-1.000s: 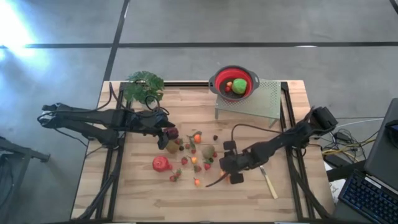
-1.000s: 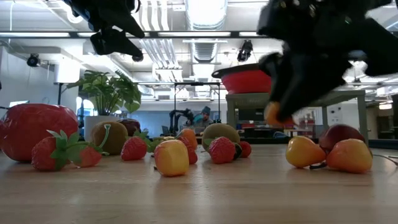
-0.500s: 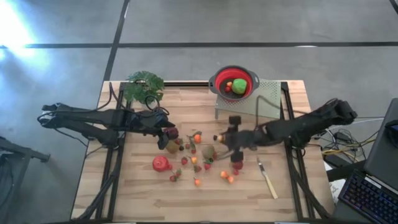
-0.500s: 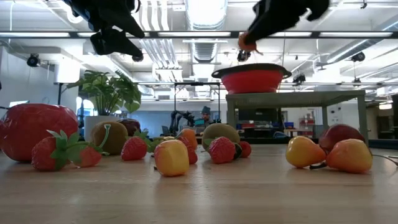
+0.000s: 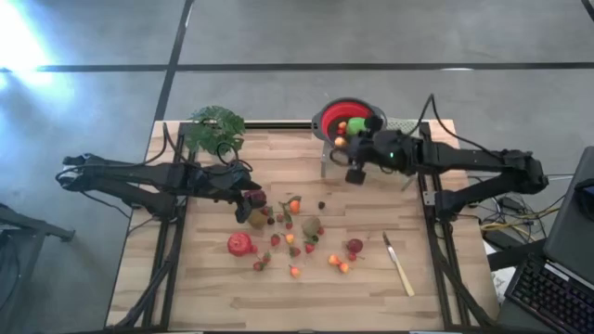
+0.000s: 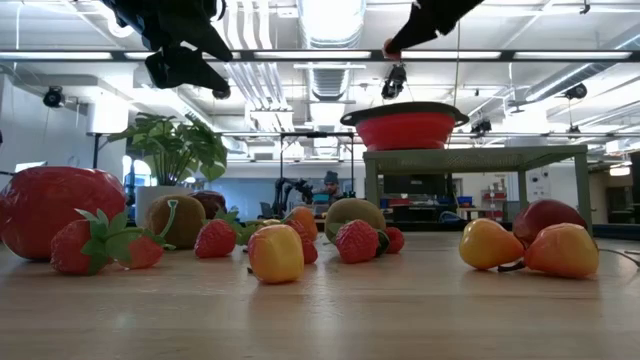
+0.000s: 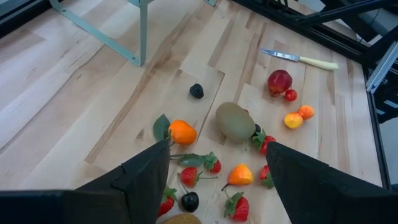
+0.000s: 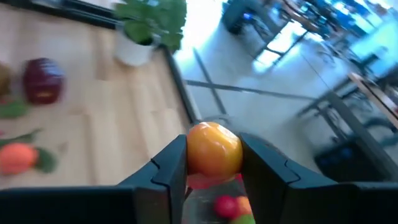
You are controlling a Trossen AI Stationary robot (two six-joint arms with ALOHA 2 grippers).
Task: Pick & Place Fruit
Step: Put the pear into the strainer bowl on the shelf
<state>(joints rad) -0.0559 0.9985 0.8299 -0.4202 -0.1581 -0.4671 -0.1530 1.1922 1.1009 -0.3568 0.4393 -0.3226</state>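
Right fingers: the right gripper (image 8: pixel 213 163) pinches a small orange-yellow fruit (image 8: pixel 214 149) between its two dark fingers, one on each side, closed only as far as the fruit allows.
Right gripper place: in the high view it hangs at the rim of the red bowl (image 5: pixel 330 118), which stands on a pale perforated stand (image 5: pixel 401 148) at the far side of the table.
Left fingers: the left gripper (image 7: pixel 217 180) has its fingers spread apart and nothing between them.
Left gripper place: it hovers above the scattered fruit near the potted plant (image 5: pixel 215 128).
Done: the bowl holds at least a green fruit (image 5: pixel 357 124) and some red ones.
Left to do: I judge the release into the bowl is next; many pieces remain on the wooden table (image 5: pixel 204 288), among them a big red pomegranate (image 5: pixel 240 244), a kiwi (image 7: pixel 235 121) and small strawberries.
Not fruit: a knife (image 5: pixel 401 267) lies near the right edge.
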